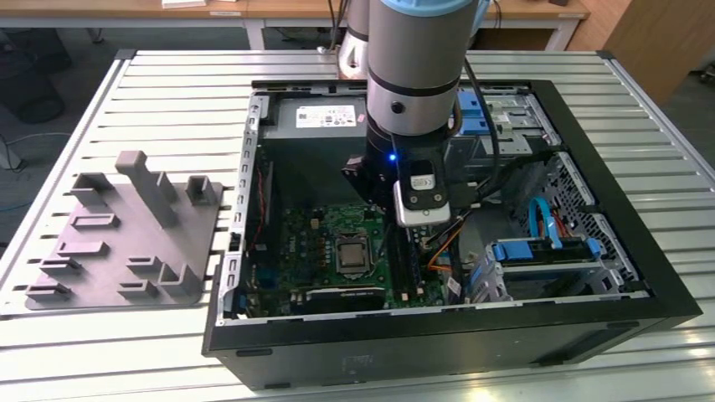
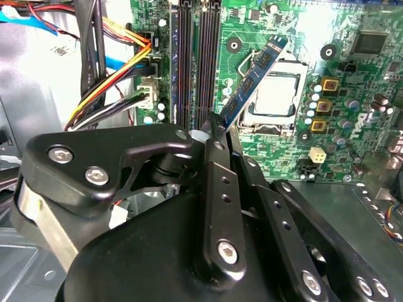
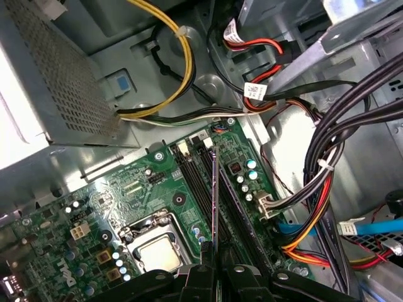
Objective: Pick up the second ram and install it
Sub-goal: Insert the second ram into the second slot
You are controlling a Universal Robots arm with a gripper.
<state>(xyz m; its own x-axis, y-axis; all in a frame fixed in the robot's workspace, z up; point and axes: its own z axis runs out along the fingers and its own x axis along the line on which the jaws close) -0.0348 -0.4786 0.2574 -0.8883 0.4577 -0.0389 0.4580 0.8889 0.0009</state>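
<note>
The second ram (image 2: 255,78) is a thin blue stick, and my gripper (image 2: 217,129) is shut on one end of it. It juts out from the fingertips at a slant, over the motherboard beside the processor socket (image 2: 274,94). In the first wrist view the second ram (image 3: 215,195) appears edge-on, rising from my gripper (image 3: 214,255) and hanging just above the long black memory slots (image 3: 236,201). Whether it touches a slot I cannot tell. In the exterior view my arm (image 1: 414,84) reaches down into the open computer case (image 1: 625,243).
Bundles of black, yellow and orange cables (image 3: 315,189) run close beside the slots. The power supply (image 3: 50,82) and a blue drive cage (image 1: 542,251) crowd the case. A grey plastic tray with upright posts (image 1: 123,243) stands on the slatted table at the exterior view's left.
</note>
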